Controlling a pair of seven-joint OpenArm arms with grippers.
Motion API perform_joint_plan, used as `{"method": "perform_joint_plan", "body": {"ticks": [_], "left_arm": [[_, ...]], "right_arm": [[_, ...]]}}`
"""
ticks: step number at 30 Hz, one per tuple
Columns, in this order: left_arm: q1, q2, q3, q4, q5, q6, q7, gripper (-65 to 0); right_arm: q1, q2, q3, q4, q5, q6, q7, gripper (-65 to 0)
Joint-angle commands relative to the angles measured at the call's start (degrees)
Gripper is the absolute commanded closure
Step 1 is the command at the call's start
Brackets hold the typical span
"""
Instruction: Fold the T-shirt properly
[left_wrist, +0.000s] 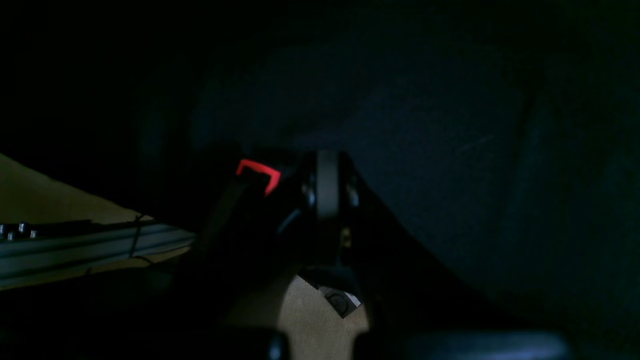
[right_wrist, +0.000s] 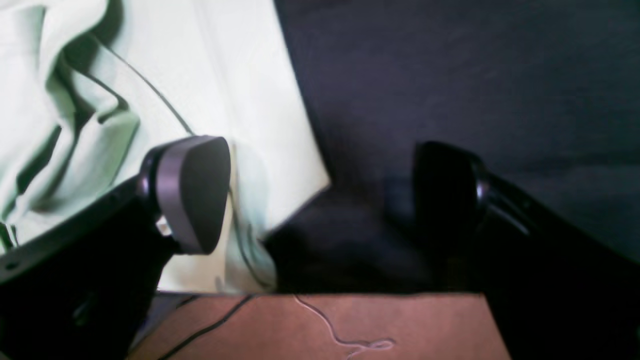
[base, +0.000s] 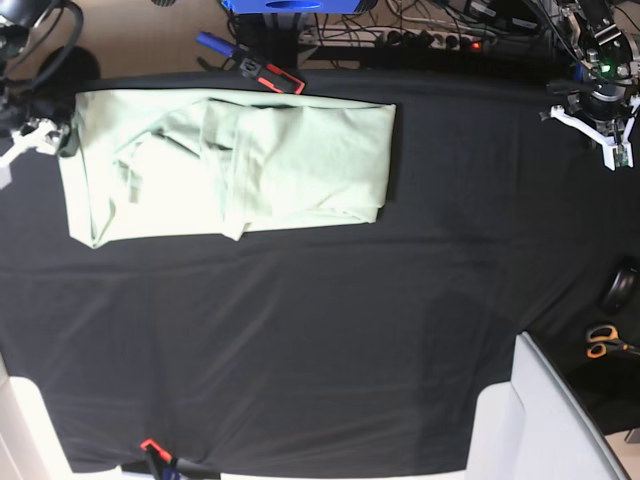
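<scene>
T-shirt (base: 260, 160) plain pale mint; cloth (base: 300, 340) seemingly black.

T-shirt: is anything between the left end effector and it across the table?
Nothing visible. Only bare black cloth lies between the left end effector and the T-shirt.

Black cloth (base: 300, 330) over the table, pale mint-green T-shirt (base: 230, 165) apparently folded along its far side.
</scene>
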Motion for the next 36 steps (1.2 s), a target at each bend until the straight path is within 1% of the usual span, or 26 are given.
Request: {"method": "perform_joint_plan", "body": {"ticks": [1,4,7,12,15,17,19,22,26,29,32,33,36], "left_arm": [[0.11,-0.81,-0.36,0.79,-0.19,0.35,-1.01,0.0],[0.11,-0.81,-0.36,0.79,-0.19,0.35,-1.01,0.0],[0.19,-0.81,-0.36,0.70,-0.19,0.35,-1.01,0.0],[0.19,-0.81,-0.53,0.70,-0.19,0.35,-1.01,0.0],[0.19,-0.81,-0.71,0.70,-0.19,0.35,-1.01,0.0],[0.19,-0.81,-0.71,0.70,-0.10,0.35,-1.01,0.0],[0.19,-0.81,-0.53,0.70,-0.19,0.35,-1.01,0.0],[0.19,-0.81,-0.36,0.70,-0.19,0.35,-1.01,0.0],[0.19,-0.81,-0.36,0.70,-0.19,0.35,-1.01,0.0],[0.19,-0.81,-0.36,0.70,-0.10,0.35,-1.01,0.0],[0.19,-0.81,-0.36,0.70,-0.10,0.35,-1.01,0.0],[0.11,-0.81,-0.36,0.70,-0.10,0.35,-1.01,0.0],[0.11,-0.81,-0.36,0.70,-0.19,0.35,-1.01,0.0]], "right_arm": [[0.75,1.10,0.23,0.70,1.02,0.38,0.92,-56.0],[1.27,0.57,0.23,-0.09,1.29,0.38,0.92,-56.0],[1.80,0.57,0.14,-2.73,5.15,0.38,0.92,-56.1],[2.33,2.51,0.05,-9.76,11.31,0.38,1.10,-56.1],[2.42,3.74,-0.03,-12.05,13.42,0.38,0.92,-56.1],[2.33,3.74,-2.06,-12.22,13.77,0.38,0.83,-56.1],[2.07,3.38,-5.22,-12.05,13.86,0.38,0.83,-56.0],[1.19,1.27,-8.65,-11.87,13.86,0.38,0.83,-56.0],[-0.13,-1.10,-12.08,-8.71,13.86,0.38,0.83,-56.0],[-1.10,-1.89,-14.45,-6.24,13.86,0.38,0.83,-56.0],[-1.19,-2.42,-15.42,-6.24,13.86,0.38,0.83,-55.7],[-1.19,-2.42,-15.42,-6.33,13.86,0.38,0.83,-54.0],[-1.19,-2.42,-17.70,-6.33,13.86,0.38,0.83,-44.8]]}}
